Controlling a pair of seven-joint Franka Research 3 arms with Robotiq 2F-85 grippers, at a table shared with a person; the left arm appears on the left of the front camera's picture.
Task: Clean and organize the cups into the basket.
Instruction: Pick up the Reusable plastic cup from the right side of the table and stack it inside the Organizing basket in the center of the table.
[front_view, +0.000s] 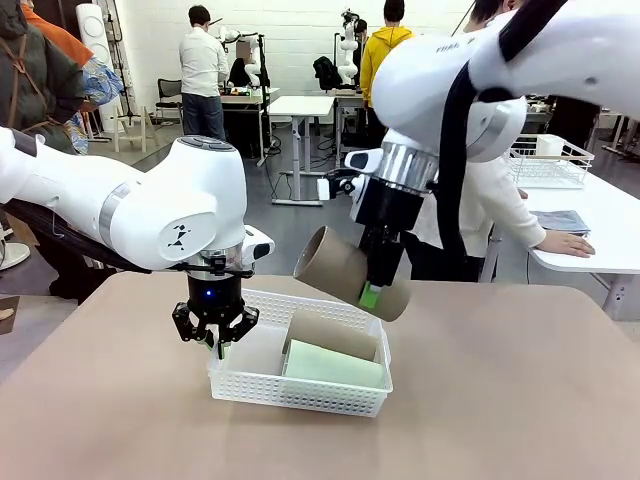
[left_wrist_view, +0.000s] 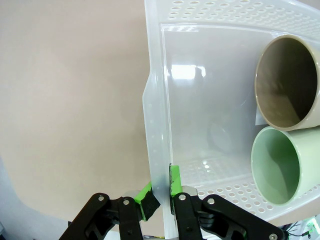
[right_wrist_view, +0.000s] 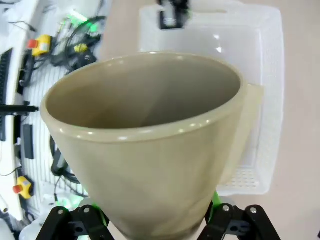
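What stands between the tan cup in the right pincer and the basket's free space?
Nothing visible. The held tan cup hangs above the basket, whose left half is bare; the left pincer only clamps the end wall.

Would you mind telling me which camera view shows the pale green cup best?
The left wrist view: the green cup lies on its side in the basket, open mouth facing the camera. The front view shows just its side; in the right wrist view, I cannot make it out.

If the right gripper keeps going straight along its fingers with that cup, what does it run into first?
The right gripper, clamped on the tan-brown matte tumbler, points down toward the shallow white perforated plastic basket. Probably the tumbler's rim would meet the cups in the basket first, short of the left gripper; depth is unclear.
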